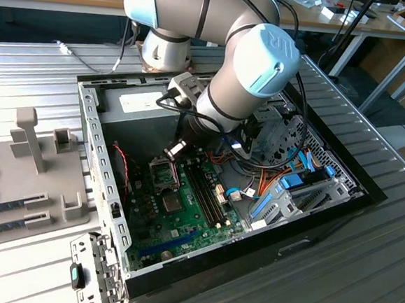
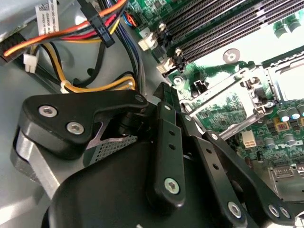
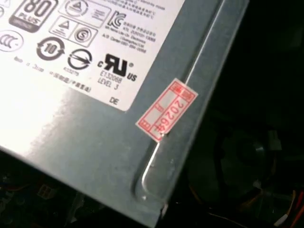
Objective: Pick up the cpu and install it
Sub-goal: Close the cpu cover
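Gripper [image 1: 175, 149]: above the open socket [image 1: 164, 172]; jaw state cannot be told.
Risk: misaligned descent bends socket pins.

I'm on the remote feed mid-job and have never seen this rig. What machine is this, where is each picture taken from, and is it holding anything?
It is one robot arm reaching into an open computer case. The exterior view looks at the scene from off the arm. There the gripper hangs just above the open processor socket on the green motherboard. Both wrist views ride on the arm. The second wrist view shows black gripper linkage and the socket. The first wrist view shows the grey power supply. I cannot tell whether it holds anything.
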